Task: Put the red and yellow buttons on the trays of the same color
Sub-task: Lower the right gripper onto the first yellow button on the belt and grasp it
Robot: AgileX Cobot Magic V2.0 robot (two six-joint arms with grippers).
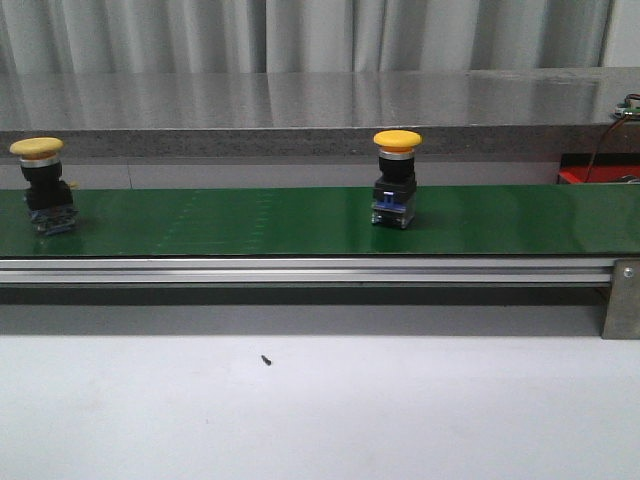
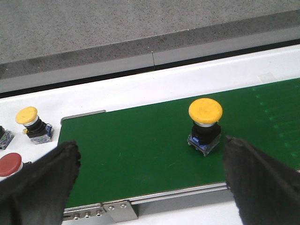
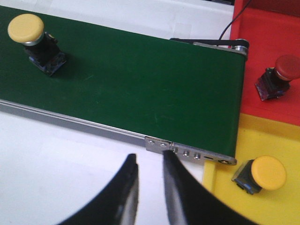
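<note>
While the left gripper (image 2: 150,173) is being held wide and the right gripper (image 3: 150,187) narrow, the center-frame button (image 1: 396,178), seemingly rigid and top-heavy, is best being gripped at its black body.

Two yellow buttons (image 1: 396,178) (image 1: 42,184) stand upright, well apart, on the green belt (image 1: 260,222).

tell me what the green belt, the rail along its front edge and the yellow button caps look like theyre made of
Green belt: looks like rubber or PVC, smooth with a satin finish; faint soft glare, no weave visible.
Rail: bare metal, probably extruded aluminium; silvery, with straight bright highlight lines along it.
Yellow button caps: most likely moulded plastic, matte to low sheen; even colour, rounded mushroom shape, a silvery collar beneath.
</note>
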